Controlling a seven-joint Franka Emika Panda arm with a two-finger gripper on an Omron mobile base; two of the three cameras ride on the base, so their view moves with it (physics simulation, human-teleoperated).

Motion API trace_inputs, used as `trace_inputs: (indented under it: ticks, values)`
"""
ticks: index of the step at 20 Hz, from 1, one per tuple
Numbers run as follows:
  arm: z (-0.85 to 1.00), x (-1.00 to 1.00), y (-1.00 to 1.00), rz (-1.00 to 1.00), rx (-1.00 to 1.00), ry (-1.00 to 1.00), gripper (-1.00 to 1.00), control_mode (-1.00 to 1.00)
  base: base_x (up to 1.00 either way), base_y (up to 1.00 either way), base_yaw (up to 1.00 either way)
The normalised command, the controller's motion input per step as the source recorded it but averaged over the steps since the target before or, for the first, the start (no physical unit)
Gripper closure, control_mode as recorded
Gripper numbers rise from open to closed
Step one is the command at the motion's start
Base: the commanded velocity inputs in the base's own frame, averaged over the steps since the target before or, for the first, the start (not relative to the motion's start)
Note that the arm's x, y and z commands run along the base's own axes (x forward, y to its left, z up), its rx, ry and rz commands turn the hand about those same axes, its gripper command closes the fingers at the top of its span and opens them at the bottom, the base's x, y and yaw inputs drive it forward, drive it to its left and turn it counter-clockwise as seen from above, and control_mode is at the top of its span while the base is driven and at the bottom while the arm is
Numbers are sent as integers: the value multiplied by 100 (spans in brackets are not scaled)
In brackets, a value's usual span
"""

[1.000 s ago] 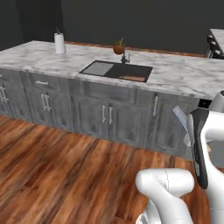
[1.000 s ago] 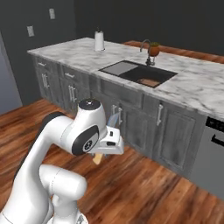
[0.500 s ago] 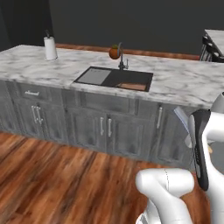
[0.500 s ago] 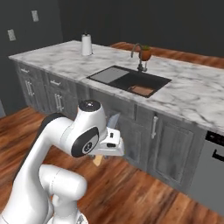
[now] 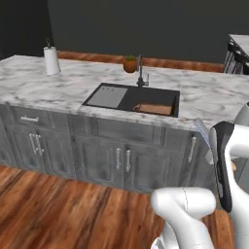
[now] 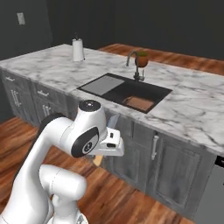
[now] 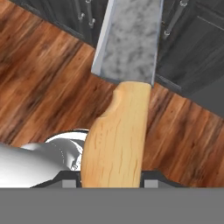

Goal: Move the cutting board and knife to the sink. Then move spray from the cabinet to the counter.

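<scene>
Held the knife in the gripper, jaws clamped on the pale wooden handle, grey blade pointing away from the hand toward the dark cabinet doors and the wood floor. Seen from the left base view as a grey blade sticking up beside the dark forearm, in front of the counter edge. From the right base view, blade rising above the wrist and handle tip showing below it, all carried low before the drawers, short of the sink.

Lay the cutting board flat inside the sink, at its front side, away from the faucet; same reddish board in the basin from the left view. Stood a small potted plant just beside the faucet, and 1 white paper-towel roll well apart along the marble counter.
</scene>
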Motion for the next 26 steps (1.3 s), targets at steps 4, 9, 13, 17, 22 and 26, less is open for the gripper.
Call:
trace_inputs:
  ticks: [4,9,13,17,22,26]
  values:
    - [0,0,0,0,0,0,100,100,82,22,-18]
    - [0,0,0,0,0,0,100,100,82,24,-18]
    - [0,0,0,0,0,0,100,100,74,26,-16]
    - [0,0,0,0,0,0,100,100,60,29,-12]
    - [0,0,0,0,0,0,100,100,50,40,-28]
    - [0,0,0,0,0,0,100,100,48,40,-35]
